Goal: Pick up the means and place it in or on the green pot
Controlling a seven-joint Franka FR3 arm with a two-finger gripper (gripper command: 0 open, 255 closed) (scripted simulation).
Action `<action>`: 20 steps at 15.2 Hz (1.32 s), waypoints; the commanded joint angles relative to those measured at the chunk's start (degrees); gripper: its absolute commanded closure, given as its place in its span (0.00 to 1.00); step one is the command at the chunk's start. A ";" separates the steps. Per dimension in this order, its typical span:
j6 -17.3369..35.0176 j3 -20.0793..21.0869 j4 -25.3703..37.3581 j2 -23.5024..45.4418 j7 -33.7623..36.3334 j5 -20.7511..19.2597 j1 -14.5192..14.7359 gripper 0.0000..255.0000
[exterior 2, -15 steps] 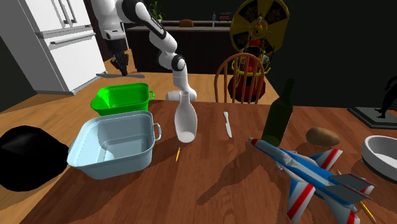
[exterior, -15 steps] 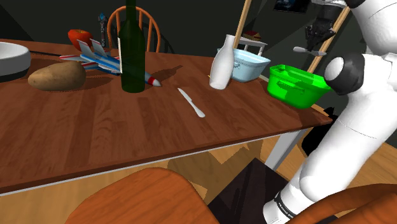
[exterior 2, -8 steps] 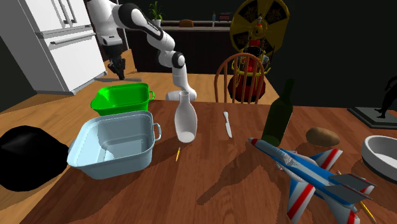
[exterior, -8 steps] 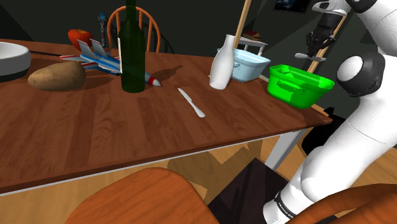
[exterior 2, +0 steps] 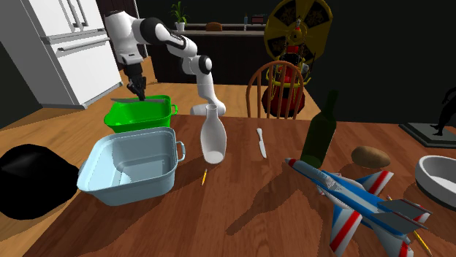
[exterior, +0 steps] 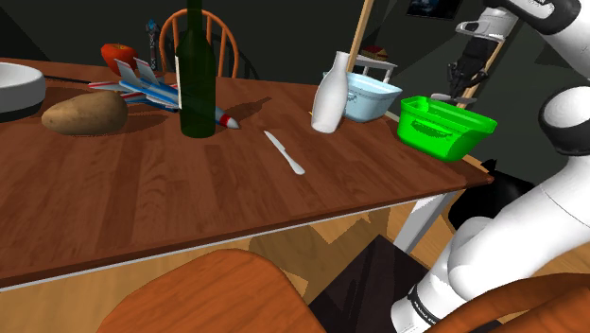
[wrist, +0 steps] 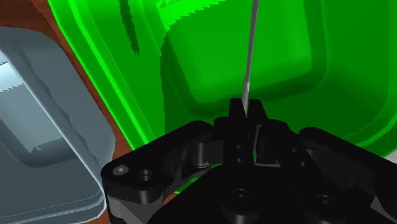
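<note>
The wooden table stretches away from my gripper. It carries a pale blue tub just beside the green pot below me. Farther off are a toy jet, a dark green bottle, a white vase, a potato and a small table knife. Nothing stands between me and the pot. What I carry is hidden at its near end by my fingers, so I can name it only as a thin grey blade. My fingers clamp it, and it juts straight out from them over the pot's open inside.
</note>
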 commanded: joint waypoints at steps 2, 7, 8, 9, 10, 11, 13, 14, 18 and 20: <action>2.42 1.52 -4.32 -2.47 1.38 -1.43 -0.26 1.00; 3.82 2.16 -6.70 -3.67 1.99 -2.08 -0.47 1.00; 3.82 2.16 -6.70 -3.67 1.99 -2.08 -0.47 1.00; 3.82 2.16 -6.70 -3.67 1.99 -2.07 -0.47 1.00; 3.82 2.16 -6.70 -3.67 1.99 -2.07 -0.47 1.00; 3.82 2.16 -6.70 -3.67 1.99 -2.07 -0.47 1.00; 3.82 2.15 -6.69 -3.67 1.99 -2.07 -0.47 0.00; 3.82 2.15 -6.69 -3.67 1.99 -2.07 -0.47 0.00; 1.70 1.04 -3.02 -1.75 0.94 -1.05 -0.15 0.00; -2.87 -2.21 5.22 3.09 -1.87 1.89 0.25 0.00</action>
